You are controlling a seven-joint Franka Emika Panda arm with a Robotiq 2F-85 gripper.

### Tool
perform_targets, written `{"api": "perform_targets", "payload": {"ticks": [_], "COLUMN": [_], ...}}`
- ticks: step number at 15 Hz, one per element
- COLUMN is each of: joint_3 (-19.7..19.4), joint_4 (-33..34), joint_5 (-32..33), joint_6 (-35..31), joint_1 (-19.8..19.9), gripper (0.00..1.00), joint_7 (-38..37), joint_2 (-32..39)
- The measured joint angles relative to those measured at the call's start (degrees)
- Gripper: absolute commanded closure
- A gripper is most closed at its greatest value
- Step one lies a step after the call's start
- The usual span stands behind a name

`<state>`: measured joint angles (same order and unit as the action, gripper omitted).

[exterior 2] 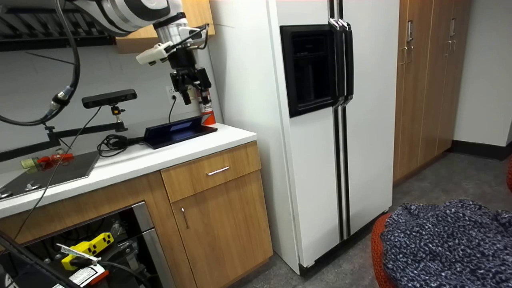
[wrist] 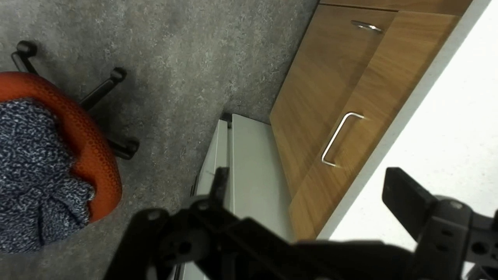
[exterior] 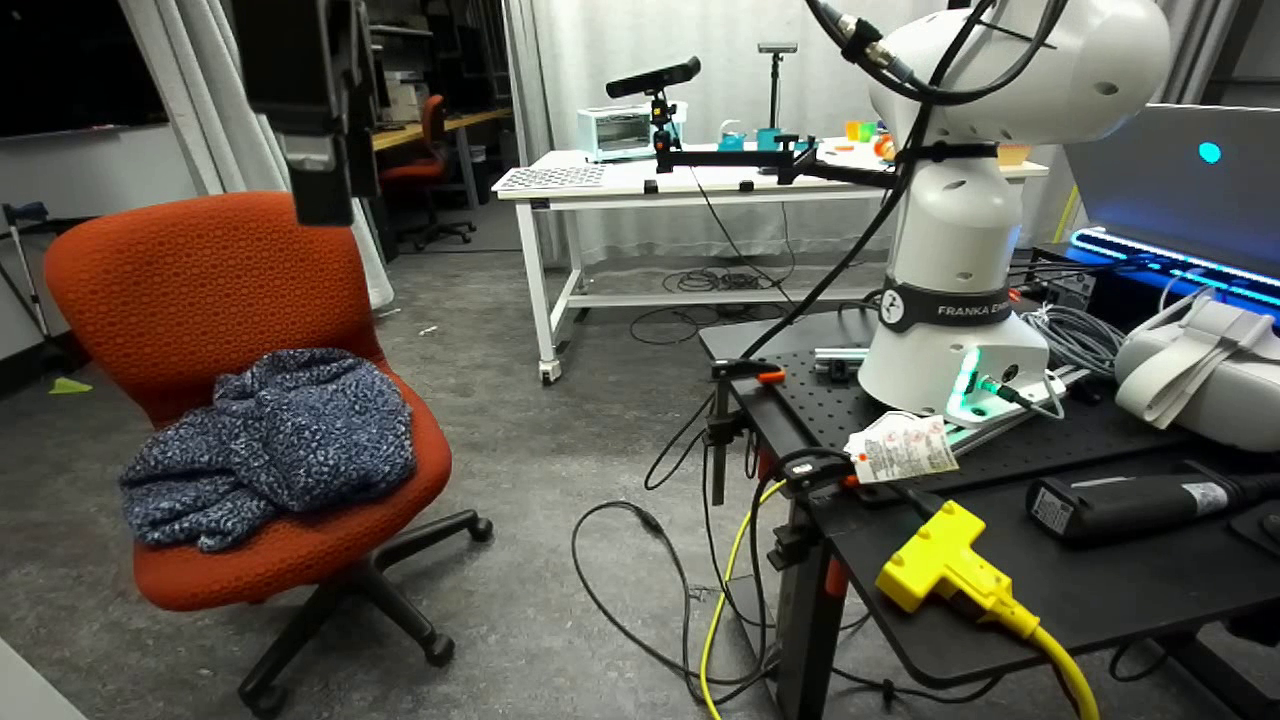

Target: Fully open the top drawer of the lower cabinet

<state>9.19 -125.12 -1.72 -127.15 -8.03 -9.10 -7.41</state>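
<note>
The top drawer (exterior 2: 192,182) of the lower cabinet is shut, its wooden front flush above the cabinet door (exterior 2: 228,228); its inside is hidden. It carries a thin silver bar handle (exterior 2: 218,171). In the wrist view the drawer front (wrist: 383,87) runs diagonally under the counter edge, with the handle (wrist: 335,136) ahead of the fingers. My gripper (exterior 2: 196,100) is open and empty, high above the counter's right end, apart from the handle. In the wrist view the gripper (wrist: 306,174) has its fingers wide apart. A dark part of the gripper (exterior: 325,190) shows at the bottom.
The white counter (exterior 2: 236,137) holds a dark folded screen (exterior 2: 180,132), a camera on an arm (exterior 2: 109,98) and a red extinguisher (exterior 2: 209,118). A white fridge (exterior 2: 256,120) stands right beside the cabinet. An orange chair (exterior: 210,290) with a dark cloth stands on the floor.
</note>
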Motion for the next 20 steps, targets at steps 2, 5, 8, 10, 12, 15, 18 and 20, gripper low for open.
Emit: {"api": "perform_targets", "payload": {"ticks": [2,5,8,10,12,15,18,20], "joint_3": [-0.14,-0.16,-0.16,-0.16,-0.15,0.15,0.91,1.37], "joint_4": [-0.01,0.03,0.04,0.06,0.06,0.04,0.05,0.07], "joint_5": [0.0,-0.62,-1.12,-1.14,-1.07,-1.1,-1.2,-1.22], "joint_6": [-1.81,-2.61,-2.61,-2.61,-2.59,-2.62,-4.01,-5.85], "joint_1": [0.03,0.03,0.03,0.03,0.01,-0.26,-0.93,-1.5], "gripper": [0.0,0.0,0.0,0.0,0.0,0.0,0.0,0.0], "joint_7": [0.0,0.07,0.1,0.1,0.1,0.43,1.04,1.11], "joint_2": [2.24,4.78,5.72,5.73,5.8,6.83,8.94,10.69]}}
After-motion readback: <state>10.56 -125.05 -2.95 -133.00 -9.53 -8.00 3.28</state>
